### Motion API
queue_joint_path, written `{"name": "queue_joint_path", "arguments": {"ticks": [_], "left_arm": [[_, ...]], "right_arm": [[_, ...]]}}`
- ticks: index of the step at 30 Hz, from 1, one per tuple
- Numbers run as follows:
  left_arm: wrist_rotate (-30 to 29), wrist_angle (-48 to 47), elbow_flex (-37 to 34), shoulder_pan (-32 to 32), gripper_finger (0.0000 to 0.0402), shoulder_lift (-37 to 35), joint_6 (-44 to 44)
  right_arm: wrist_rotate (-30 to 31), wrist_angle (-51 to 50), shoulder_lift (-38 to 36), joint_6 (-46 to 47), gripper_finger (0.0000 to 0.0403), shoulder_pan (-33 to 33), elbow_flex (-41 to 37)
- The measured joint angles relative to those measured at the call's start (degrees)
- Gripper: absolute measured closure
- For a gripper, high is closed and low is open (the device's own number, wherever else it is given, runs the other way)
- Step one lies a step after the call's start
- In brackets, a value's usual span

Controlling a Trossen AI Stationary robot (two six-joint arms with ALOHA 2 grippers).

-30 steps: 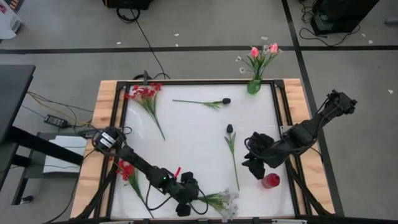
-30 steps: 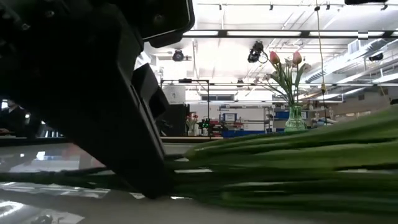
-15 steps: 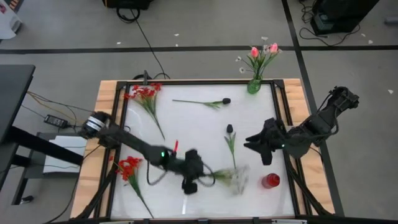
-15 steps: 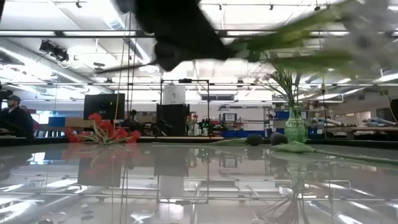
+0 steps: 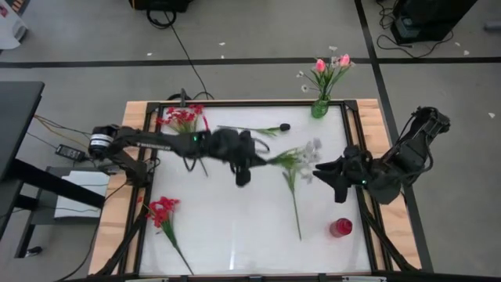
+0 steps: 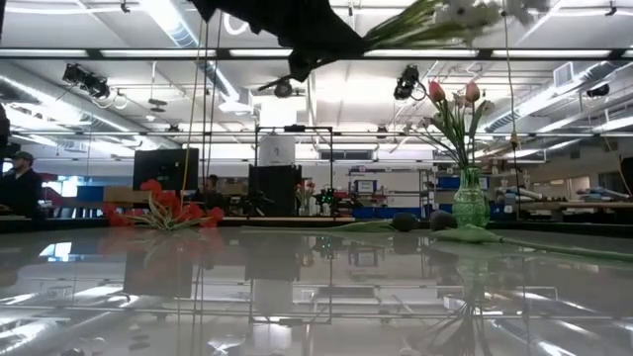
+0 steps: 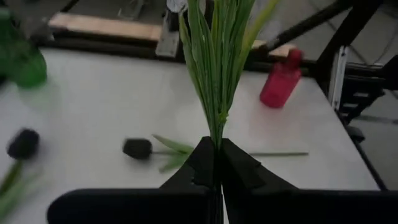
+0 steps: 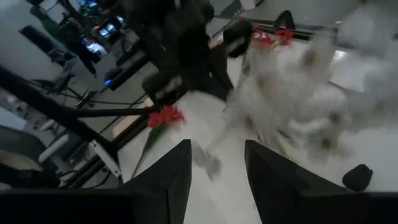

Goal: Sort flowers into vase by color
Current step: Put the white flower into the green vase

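bare near tabletop (image 5: 235,235), red vase (image 5: 340,228) right

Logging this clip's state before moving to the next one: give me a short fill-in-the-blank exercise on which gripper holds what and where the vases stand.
1. The white spray is held in the air by the ____ gripper.
2. The right gripper has its fingers ____, facing the white blooms.
3. The pink tulips stand in the ____ vase at the table's far edge.
4. The red vase holds ____ flowers.

Missing words: left; open; green; no
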Motion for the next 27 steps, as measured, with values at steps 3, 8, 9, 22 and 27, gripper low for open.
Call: {"name": "queue_joint_path", "arguments": {"ticks": [3,8,9,22,27], "left_arm": [[6.2,4.8,0.0,5.0,0.0384,-0.2,0.9],[15.8,14.2,0.0,13.2,0.0384,-0.1,-0.5],[17.3,16.2,0.0,14.9,0.0384,-0.1,-1.2],[31.2,45.6,0.0,24.9,0.0384,-0.1,-17.0],[30.6,51.0,0.0,23.1,0.0384,-0.1,-18.3]], "right_arm": [[0.6,0.7,1.5,1.8,0.0244,-0.3,0.0],[3.4,8.7,4.5,-0.3,0.0230,-1.4,0.0],[4.1,10.5,5.1,-1.5,0.0225,-1.9,0.0],[7.9,33.9,8.6,-24.3,0.0180,-19.5,0.0],[-3.1,46.1,8.4,-38.6,0.0170,-28.8,0.0]]}}
